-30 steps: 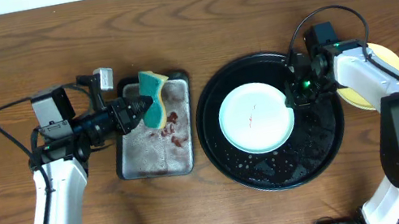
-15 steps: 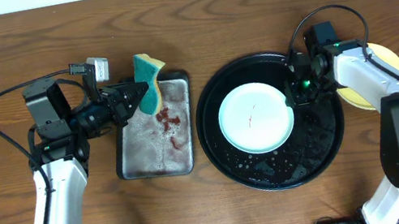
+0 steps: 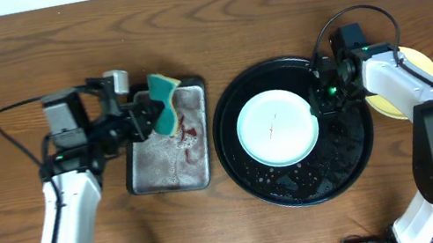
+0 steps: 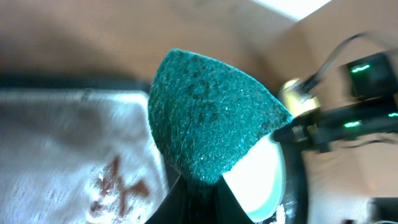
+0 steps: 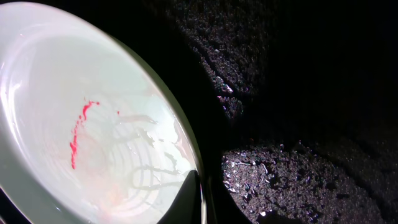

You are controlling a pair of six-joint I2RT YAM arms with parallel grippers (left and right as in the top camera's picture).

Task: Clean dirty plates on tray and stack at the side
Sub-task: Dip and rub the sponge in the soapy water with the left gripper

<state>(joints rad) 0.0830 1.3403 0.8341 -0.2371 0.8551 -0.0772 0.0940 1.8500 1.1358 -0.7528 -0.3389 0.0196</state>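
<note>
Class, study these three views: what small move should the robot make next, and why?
Probably lower the left hand to press the sponge onto the grey pan. That hand grips the sponge above the grey pan, the right hand pinches the plate's rim in the black tray, and a red smear marks the pan.
</note>
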